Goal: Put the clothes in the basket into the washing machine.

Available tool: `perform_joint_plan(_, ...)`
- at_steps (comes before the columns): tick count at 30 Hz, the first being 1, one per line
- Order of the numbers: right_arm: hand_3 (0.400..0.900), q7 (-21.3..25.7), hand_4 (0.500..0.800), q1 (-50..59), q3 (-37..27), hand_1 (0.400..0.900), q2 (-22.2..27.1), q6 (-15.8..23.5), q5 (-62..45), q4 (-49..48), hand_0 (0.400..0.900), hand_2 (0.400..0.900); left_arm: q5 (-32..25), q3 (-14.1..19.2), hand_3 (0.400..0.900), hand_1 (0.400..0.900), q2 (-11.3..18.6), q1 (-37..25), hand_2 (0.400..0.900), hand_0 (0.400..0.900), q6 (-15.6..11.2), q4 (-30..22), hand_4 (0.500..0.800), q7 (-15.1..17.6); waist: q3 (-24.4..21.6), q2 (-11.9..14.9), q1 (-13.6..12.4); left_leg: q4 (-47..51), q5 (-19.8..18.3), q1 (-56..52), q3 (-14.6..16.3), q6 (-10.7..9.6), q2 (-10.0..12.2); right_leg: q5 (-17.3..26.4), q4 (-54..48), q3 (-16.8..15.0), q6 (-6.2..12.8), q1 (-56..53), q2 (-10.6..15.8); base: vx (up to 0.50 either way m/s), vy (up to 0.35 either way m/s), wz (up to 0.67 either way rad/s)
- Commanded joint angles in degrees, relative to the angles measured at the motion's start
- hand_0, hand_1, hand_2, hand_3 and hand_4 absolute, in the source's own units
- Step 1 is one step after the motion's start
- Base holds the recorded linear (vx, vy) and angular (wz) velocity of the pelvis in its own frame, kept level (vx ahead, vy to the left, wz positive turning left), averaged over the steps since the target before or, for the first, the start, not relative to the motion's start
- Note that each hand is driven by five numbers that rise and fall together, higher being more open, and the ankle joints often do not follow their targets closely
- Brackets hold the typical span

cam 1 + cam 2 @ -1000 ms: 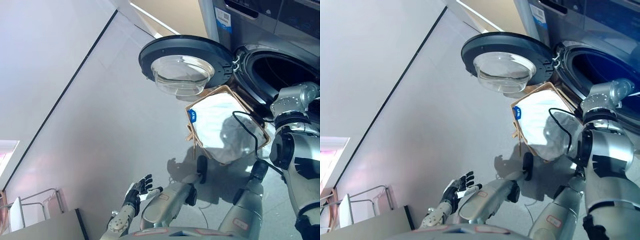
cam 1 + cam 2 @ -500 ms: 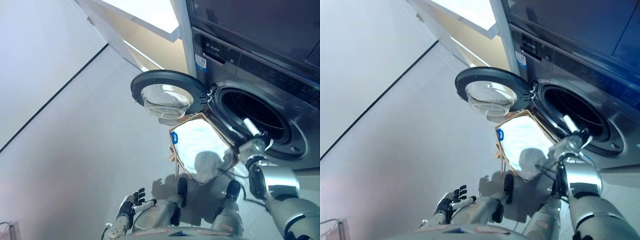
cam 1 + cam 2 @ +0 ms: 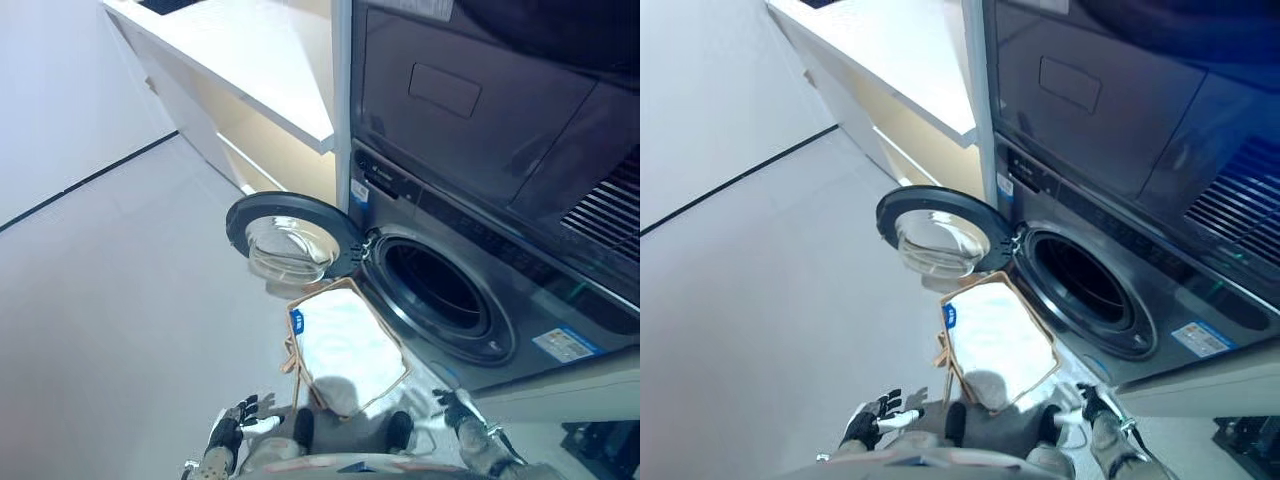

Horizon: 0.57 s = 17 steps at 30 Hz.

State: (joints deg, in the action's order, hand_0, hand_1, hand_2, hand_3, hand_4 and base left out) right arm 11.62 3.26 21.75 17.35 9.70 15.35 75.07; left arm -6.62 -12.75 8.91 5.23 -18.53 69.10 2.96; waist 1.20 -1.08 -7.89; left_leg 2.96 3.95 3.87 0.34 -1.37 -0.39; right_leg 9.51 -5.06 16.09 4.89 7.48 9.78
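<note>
Your view is tilting up while the right hand (image 3: 1092, 404) is dropping back out of the washing machine (image 3: 440, 290) drum, fingers loosely spread and empty like the left hand (image 3: 868, 415), so next you are reaching into the white-lined basket (image 3: 345, 345) below the open door (image 3: 290, 237).

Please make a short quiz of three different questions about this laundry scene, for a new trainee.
1. True or false: the washing machine has its round door swung open.
2. Where does the basket stand? A) on the white counter B) on the floor below the open door, before the drum opening C) inside the drum
3. Fill in: the left hand and the right hand are both low in view and hold ____.

Key: 1 true; 2 B; 3 nothing.
</note>
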Motion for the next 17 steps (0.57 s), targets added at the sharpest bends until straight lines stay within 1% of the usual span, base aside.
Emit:
perform_joint_plan(1,0.900,-0.7,0.800,0.3,0.9,0.900,-0.9,0.9,5.5,0.3,0.900,0.900,2.3,3.2,0.900,0.900,1.8,-2.3,0.900,0.900,-1.1,4.2,0.800,-0.4,-1.6,0.7,-0.5,-0.8,-1.6,1.1,-2.0,-0.8,0.0,-5.5,2.9,0.2,1.98,-4.9,-0.8,0.00,-0.021,0.06)
perform_joint_plan(5,0.900,-2.0,0.800,-1.2,-1.0,0.900,-3.4,0.4,3.4,2.8,0.900,0.900,2.9,4.2,0.900,0.900,1.9,-3.5,0.900,0.900,-0.3,5.9,0.800,-0.3,-3.2,2.0,-0.2,-1.0,-2.3,-0.9,-2.0,-0.6,0.1,-6.1,3.2,0.4,1.81,-6.9,-1.0,-0.01,-0.007,0.02)
perform_joint_plan(7,0.900,-2.6,0.800,-1.2,-3.1,0.900,-4.6,-0.1,0.4,4.4,0.900,0.900,3.7,4.2,0.900,0.900,1.9,-3.8,0.900,0.900,0.2,6.8,0.800,-0.2,-4.0,2.4,0.0,-1.1,-2.6,-1.7,-1.8,-0.5,0.2,-6.3,3.1,0.4,1.77,-7.7,-1.1,-0.01,0.005,-0.02)
perform_joint_plan(10,0.900,-2.5,0.800,-0.9,-4.5,0.900,-5.8,0.0,-2.3,4.1,0.900,0.900,4.4,4.2,0.900,0.900,2.0,-3.7,0.900,0.900,0.7,7.7,0.800,-0.2,-5.1,2.7,0.2,-1.2,-3.0,-2.6,-1.4,-0.3,0.2,-6.4,3.3,0.1,1.79,-8.4,-1.1,-0.01,0.011,-0.05)
perform_joint_plan(13,0.900,-2.9,0.800,-0.8,-4.5,0.900,-6.8,0.4,-4.2,2.6,0.900,0.900,5.0,3.8,0.900,0.900,2.0,-3.5,0.900,0.900,0.9,8.1,0.800,-0.1,-5.5,2.8,0.4,-1.2,-3.2,-3.2,-1.1,-0.2,0.1,-6.5,3.3,-0.2,1.78,-8.9,-1.2,-0.02,0.024,-0.05)
perform_joint_plan(17,0.900,-3.2,0.800,-0.7,-4.0,0.900,-6.9,0.4,-4.2,2.1,0.900,0.900,5.9,3.4,0.900,0.900,2.1,-3.5,0.900,0.900,0.9,8.0,0.800,0.0,-5.7,2.8,0.5,-1.6,-3.6,-3.8,-1.2,0.0,-0.2,-6.7,3.7,-0.4,1.73,-9.3,-1.1,0.00,0.000,0.00)
